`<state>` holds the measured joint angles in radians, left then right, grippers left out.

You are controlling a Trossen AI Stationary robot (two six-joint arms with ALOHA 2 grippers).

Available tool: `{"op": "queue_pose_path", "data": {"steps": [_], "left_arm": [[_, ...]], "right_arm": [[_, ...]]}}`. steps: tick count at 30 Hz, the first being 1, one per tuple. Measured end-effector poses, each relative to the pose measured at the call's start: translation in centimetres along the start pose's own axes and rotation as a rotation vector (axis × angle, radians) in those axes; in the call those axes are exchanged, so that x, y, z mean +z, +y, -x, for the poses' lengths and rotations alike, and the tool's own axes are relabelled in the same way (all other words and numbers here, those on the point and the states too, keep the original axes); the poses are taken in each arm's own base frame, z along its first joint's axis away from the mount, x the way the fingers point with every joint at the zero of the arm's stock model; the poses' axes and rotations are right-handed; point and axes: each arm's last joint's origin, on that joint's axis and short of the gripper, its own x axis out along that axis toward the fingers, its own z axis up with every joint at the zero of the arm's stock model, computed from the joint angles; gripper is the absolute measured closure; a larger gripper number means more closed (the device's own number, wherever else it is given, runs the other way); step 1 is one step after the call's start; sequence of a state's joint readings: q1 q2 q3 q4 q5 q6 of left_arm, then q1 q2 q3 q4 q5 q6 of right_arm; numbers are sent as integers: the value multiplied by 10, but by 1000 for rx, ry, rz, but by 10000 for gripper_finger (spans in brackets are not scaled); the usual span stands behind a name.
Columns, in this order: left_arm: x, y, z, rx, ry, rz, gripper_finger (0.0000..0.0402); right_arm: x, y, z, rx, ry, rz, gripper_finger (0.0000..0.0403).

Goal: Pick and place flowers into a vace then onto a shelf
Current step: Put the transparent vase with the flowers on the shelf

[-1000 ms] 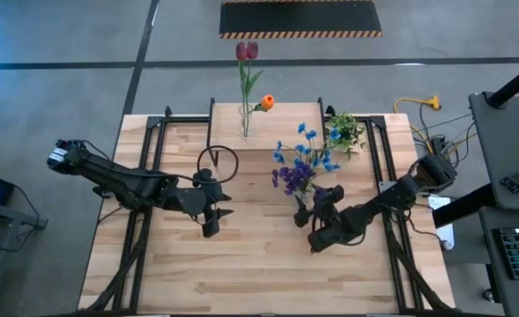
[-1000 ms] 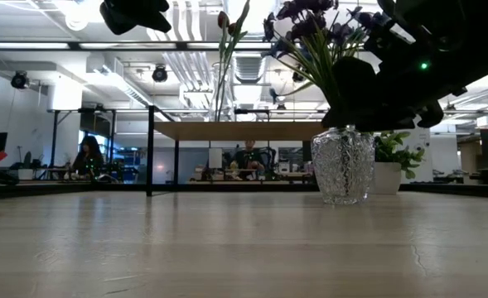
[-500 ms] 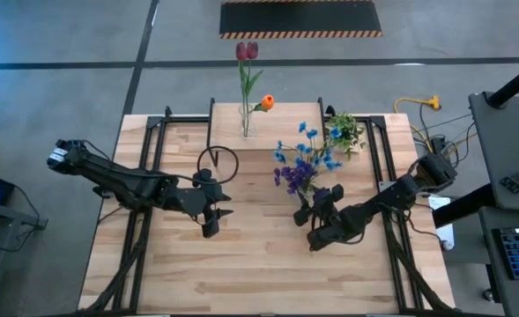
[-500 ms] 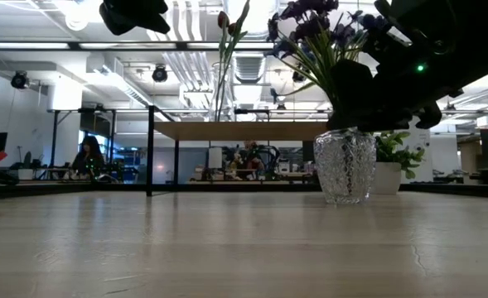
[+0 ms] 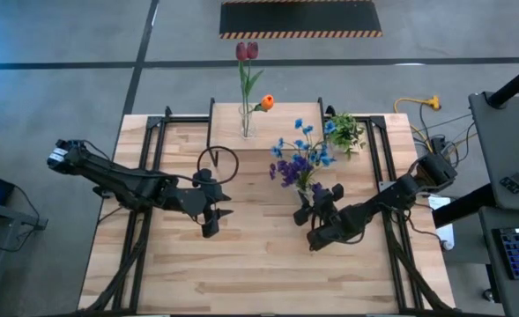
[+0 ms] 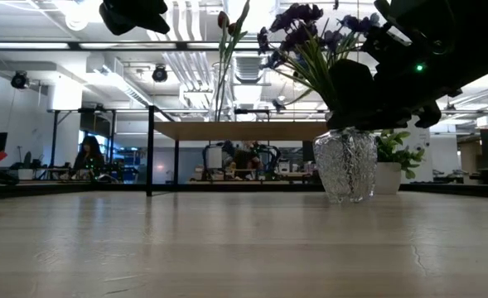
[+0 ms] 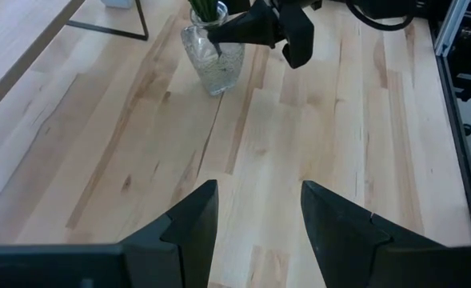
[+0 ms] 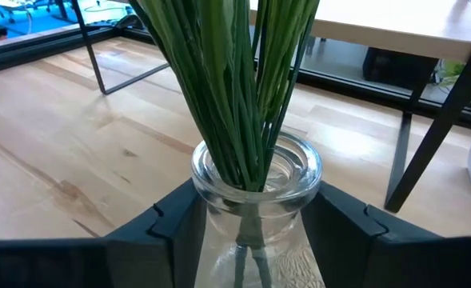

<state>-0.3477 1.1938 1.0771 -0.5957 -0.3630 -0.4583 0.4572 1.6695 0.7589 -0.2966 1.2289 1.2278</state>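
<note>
1. We saw our right gripper narrow from wide until its fingers pressed both sides of the glass vase on the table.
2. The purple and blue flowers had leaned slightly in the vase.
3. The shelf lift had yet to come.
4. Our left gripper waited half-open, empty.

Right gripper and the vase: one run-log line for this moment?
right gripper: fingers around glass vase neck | vase: on table, holds purple and blue flowers | left gripper: open, empty, waiting above table
</note>
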Motion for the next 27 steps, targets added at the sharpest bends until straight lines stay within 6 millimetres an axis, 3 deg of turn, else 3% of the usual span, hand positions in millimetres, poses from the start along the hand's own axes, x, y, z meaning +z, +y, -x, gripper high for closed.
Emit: {"op": "queue_pose_path", "data": {"steps": [27], "left_arm": [[-2,1,-1,2,9,-4,238]], "right_arm": [[2,0,0,-22,-82,-23,244]]}}
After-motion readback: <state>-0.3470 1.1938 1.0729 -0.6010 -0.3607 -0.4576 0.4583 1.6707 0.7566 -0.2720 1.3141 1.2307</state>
